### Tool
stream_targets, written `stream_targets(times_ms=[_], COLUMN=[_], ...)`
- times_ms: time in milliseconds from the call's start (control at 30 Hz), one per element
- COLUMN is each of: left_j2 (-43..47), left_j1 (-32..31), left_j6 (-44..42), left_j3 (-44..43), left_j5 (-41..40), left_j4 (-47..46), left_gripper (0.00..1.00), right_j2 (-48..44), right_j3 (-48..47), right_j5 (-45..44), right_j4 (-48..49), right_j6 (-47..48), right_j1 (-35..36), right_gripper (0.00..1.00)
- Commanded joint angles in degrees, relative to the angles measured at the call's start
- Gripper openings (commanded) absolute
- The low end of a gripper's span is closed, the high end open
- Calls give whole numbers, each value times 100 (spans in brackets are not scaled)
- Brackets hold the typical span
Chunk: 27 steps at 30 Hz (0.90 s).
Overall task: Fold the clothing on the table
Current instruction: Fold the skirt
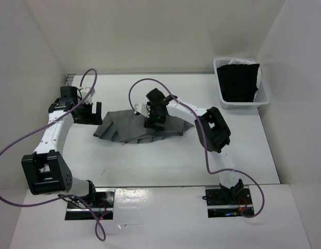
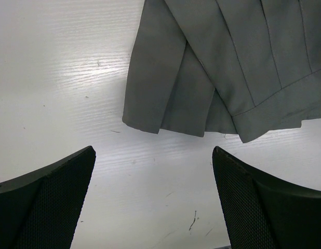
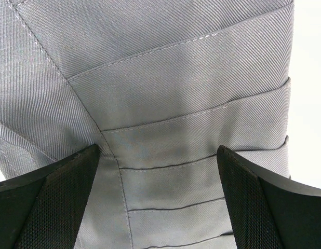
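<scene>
The clothing, a mid-grey pleated skirt, lies partly folded in the middle of the white table. My left gripper hovers open just off the skirt's left edge. In the left wrist view the clothing lies ahead of the open left gripper, with only bare table between the fingers. My right gripper hangs open over the skirt's middle. In the right wrist view the pleats of the clothing fill the frame, and the right gripper straddles them without pinching any fabric.
A white slatted basket holding a black garment stands at the back right corner. White walls close the table on the left, back and right. Purple cables loop from both arms.
</scene>
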<state>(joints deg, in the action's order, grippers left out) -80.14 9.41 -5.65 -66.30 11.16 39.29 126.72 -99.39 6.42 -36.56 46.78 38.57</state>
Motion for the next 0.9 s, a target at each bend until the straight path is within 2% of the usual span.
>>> stream_targets(times_ms=[0,133,267,367,467,667,867], left_j2=[-37,121,121,-185,-912,-2477,-2857], left_j1=[26,95,306,430,430,483,299], left_j6=[82,82,82,-32,-243,-350,-279], left_j3=[12,12,12,-137,-374,-1261,-1710], left_j5=[9,210,781,1282,1766,2724,2014], left_j4=[-97,-97,-149,-202,-333,-395,-774], left_gripper=[99,99,99,99,99,93,92], right_j2=[-23,-1085,-2708,-3606,-4345,-4831,-5077], right_j3=[254,368,639,1044,1439,2239,2882], right_j5=[-265,87,465,895,1422,1827,2469], right_j4=[-150,-351,-352,-300,33,166,561], right_j6=[147,-273,-854,-1320,-1943,-2322,-2437], right_j1=[-121,-69,-121,-498,-1104,-1913,-2607], right_gripper=[98,98,98,98,98,98,98])
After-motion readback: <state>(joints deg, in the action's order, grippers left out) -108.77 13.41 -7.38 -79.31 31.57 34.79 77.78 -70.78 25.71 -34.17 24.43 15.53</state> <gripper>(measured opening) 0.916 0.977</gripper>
